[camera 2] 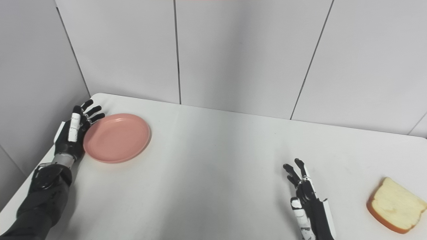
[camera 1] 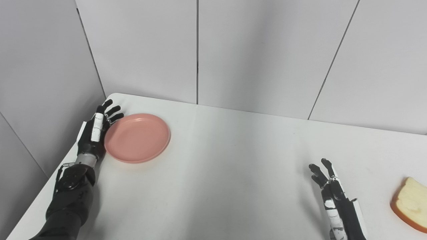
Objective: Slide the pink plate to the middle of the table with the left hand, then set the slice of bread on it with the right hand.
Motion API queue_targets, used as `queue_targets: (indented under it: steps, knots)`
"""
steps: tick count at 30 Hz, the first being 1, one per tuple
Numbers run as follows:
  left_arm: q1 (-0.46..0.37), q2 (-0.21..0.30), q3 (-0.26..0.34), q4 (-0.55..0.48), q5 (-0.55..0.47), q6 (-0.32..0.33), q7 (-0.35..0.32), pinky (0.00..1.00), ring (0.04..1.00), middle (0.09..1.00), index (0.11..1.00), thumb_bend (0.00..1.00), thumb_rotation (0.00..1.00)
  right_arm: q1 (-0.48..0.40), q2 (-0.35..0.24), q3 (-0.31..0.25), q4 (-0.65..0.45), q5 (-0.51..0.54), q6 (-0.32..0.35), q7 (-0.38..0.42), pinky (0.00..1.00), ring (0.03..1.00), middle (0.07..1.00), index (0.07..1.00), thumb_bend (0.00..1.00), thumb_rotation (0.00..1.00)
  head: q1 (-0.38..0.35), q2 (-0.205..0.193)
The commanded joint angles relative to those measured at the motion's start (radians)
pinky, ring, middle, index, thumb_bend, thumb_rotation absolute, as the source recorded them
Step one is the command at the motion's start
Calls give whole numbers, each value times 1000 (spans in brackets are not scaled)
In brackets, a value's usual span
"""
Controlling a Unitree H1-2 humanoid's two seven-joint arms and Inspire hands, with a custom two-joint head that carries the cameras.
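My left hand [camera 1: 95, 133] rests open against the left rim of the pink plate [camera 1: 137, 137], fingers spread and holding nothing. The plate sits near the desk's [camera 1: 227, 173] far left corner. My right hand [camera 2: 308, 203] hovers open near the front edge, empty. The slice of bread [camera 2: 395, 205] lies to its right, apart from it.

Bright, even overhead light leaves soft, faint shadows on the white surface [camera 1: 233, 160], mild glare toward 12 o'clock, focus sharp throughout.
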Motion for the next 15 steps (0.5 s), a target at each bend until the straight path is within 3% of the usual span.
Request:
queue_targets:
  steps: [1, 7, 15]
  knots:
    - [-21, -3, -9, -1, 1, 4, -40, 764, 790, 839, 900, 894, 903, 59, 29, 17, 34, 9, 4, -10, 927, 910, 863, 943, 728, 911, 1, 1]
    - [-31, -22, -16, 9, -11, 7, -77, 759, 792, 849, 885, 940, 881, 58, 28, 19, 37, 6, 0, -11, 929, 910, 863, 946, 722, 912, -2, 4]
    - [-10, -79, -24, -86, -20, 62, -63, 729, 764, 823, 863, 929, 867, 63, 38, 21, 18, 2, 16, -18, 912, 898, 854, 932, 714, 880, -20, 14]
